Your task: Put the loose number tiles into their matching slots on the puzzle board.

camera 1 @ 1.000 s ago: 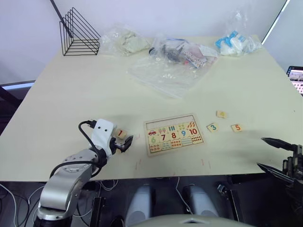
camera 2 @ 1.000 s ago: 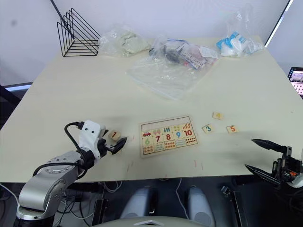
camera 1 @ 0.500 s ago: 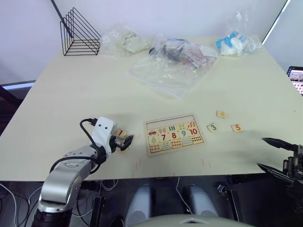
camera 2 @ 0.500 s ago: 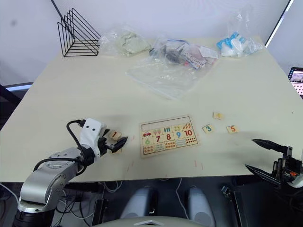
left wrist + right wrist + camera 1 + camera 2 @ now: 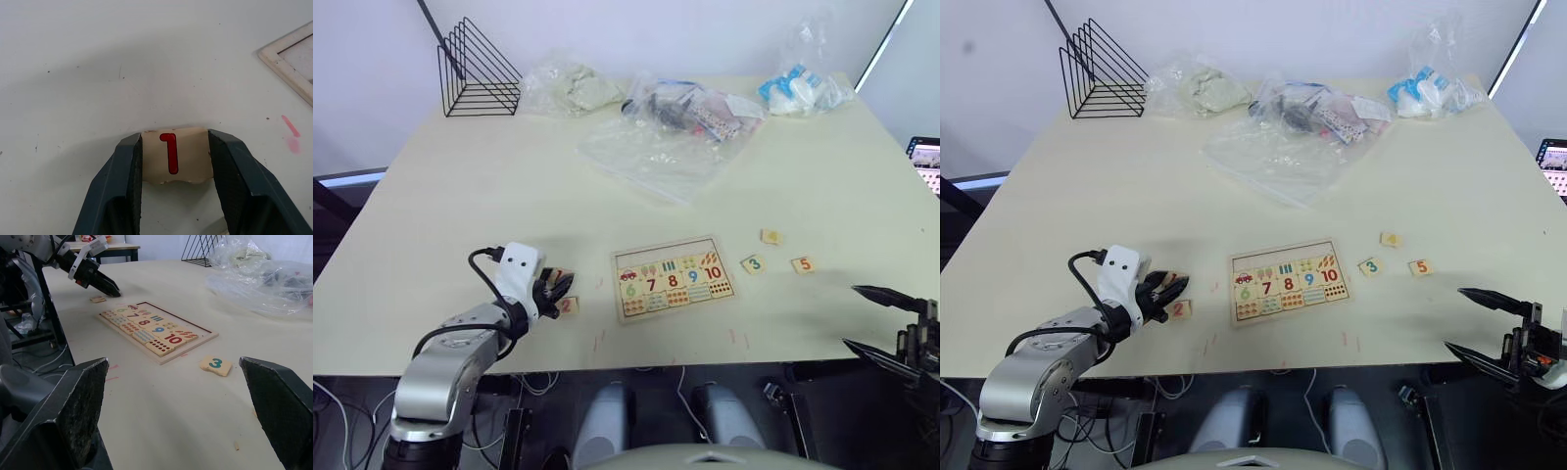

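Tile 1 sits clamped between the left gripper fingers on the table, tile 2 just beside. Next, by the look of it: carrying it to the board, its top slots empty. Tiles 3, 4, 5 wait near the spread right gripper.

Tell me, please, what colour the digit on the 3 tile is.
Teal green; the 3 tile shows best in the right wrist view.
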You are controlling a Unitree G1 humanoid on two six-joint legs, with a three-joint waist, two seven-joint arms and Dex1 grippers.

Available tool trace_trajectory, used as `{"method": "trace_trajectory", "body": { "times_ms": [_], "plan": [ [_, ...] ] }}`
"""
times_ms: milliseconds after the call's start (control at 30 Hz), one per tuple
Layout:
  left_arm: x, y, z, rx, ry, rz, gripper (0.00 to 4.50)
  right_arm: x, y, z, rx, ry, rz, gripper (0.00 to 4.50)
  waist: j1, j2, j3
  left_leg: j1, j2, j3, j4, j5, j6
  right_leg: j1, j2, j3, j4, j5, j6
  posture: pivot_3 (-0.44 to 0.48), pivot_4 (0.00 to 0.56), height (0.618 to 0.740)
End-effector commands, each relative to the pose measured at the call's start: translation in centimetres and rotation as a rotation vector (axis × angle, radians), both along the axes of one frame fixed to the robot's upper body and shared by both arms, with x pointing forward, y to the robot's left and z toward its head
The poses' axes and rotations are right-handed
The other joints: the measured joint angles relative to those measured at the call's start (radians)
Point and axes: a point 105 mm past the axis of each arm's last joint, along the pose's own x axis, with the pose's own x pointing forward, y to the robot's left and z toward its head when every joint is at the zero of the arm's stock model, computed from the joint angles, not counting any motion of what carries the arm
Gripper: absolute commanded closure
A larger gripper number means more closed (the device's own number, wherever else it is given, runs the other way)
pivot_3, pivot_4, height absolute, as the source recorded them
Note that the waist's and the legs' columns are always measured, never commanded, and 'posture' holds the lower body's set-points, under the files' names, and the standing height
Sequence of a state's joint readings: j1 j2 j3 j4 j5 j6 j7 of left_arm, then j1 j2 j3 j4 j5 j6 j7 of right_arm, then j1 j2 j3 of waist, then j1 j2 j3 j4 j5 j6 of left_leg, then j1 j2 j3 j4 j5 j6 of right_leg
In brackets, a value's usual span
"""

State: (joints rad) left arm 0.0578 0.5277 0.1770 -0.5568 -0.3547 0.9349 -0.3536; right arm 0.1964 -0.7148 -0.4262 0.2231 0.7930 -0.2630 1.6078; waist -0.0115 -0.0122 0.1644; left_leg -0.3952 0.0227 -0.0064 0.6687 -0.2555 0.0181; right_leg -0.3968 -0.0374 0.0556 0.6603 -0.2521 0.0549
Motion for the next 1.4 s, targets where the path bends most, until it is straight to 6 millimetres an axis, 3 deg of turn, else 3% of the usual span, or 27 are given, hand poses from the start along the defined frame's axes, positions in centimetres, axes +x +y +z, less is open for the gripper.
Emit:
{"method": "trace_trajectory", "body": {
  "times_ms": [33, 333, 767, 1233, 1300, 1333, 1400],
  "plan": [
    [-0.5, 0.2, -1.0, 0.011, 0.036, 0.012, 3.01, 0.1, -0.1, 1.0, -0.006, -0.045, -0.004, 0.00, 0.000, 0.000, 0.000, 0.000, 0.000, 0.000, 0.000, 0.000, 0.000, 0.000, 0.000, 0.000, 0.000, 0.000, 0.000, 0.000, 0.150, 0.740],
    [0.2, 0.5, 1.4, 0.007, -0.126, 0.218, 3.01, 0.4, 0.4, 1.2, -0.002, -0.048, 0.024, 0.00, 0.000, 0.000, 0.000, 0.000, 0.000, 0.000, 0.000, 0.000, 0.000, 0.000, 0.000, 0.000, 0.000, 0.000, 0.000, 0.000, 0.150, 0.740],
    [-0.4, 2.1, 2.3, -0.041, -0.127, 0.659, 3.01, 0.9, 1.0, 1.4, -0.006, -0.053, 0.058, 0.00, 0.000, -0.001, 0.000, -0.001, -0.001, -0.001, 0.001, 0.000, 0.000, 0.000, 0.000, -0.001, 0.000, 0.002, 0.004, 0.000, 0.150, 0.740],
    [0.4, 1.7, 1.7, -0.135, -0.087, 0.715, 3.01, 0.9, 1.5, 2.0, -0.006, -0.074, 0.087, 0.00, 0.000, -0.001, 0.001, -0.001, -0.002, -0.001, 0.001, 0.000, 0.000, 0.000, 0.001, -0.001, 0.000, 0.002, 0.004, 0.000, 0.150, 0.740],
    [0.5, 1.6, 1.9, -0.146, -0.091, 0.713, 1.86, 0.8, 1.4, 2.0, -0.011, -0.072, 0.089, 0.00, 0.000, -0.002, 0.001, -0.001, -0.002, -0.001, 0.001, 0.000, 0.000, 0.000, 0.001, -0.001, 0.000, 0.002, 0.004, 0.000, 0.150, 0.740],
    [0.6, 1.6, 1.9, -0.151, -0.093, 0.711, 1.73, 0.7, 1.4, 2.0, -0.012, -0.071, 0.089, 0.00, 0.000, -0.002, 0.001, -0.001, -0.002, -0.001, 0.001, 0.000, 0.000, 0.000, 0.001, -0.001, 0.000, 0.002, 0.004, 0.000, 0.150, 0.740],
    [0.6, 1.5, 2.1, -0.160, -0.096, 0.709, 0.83, 0.7, 1.4, 2.0, -0.013, -0.069, 0.091, 0.00, 0.000, -0.002, 0.001, -0.001, -0.002, -0.001, 0.001, 0.000, 0.000, 0.000, 0.001, -0.001, 0.000, 0.002, 0.004, 0.000, 0.150, 0.740]
  ]
}}
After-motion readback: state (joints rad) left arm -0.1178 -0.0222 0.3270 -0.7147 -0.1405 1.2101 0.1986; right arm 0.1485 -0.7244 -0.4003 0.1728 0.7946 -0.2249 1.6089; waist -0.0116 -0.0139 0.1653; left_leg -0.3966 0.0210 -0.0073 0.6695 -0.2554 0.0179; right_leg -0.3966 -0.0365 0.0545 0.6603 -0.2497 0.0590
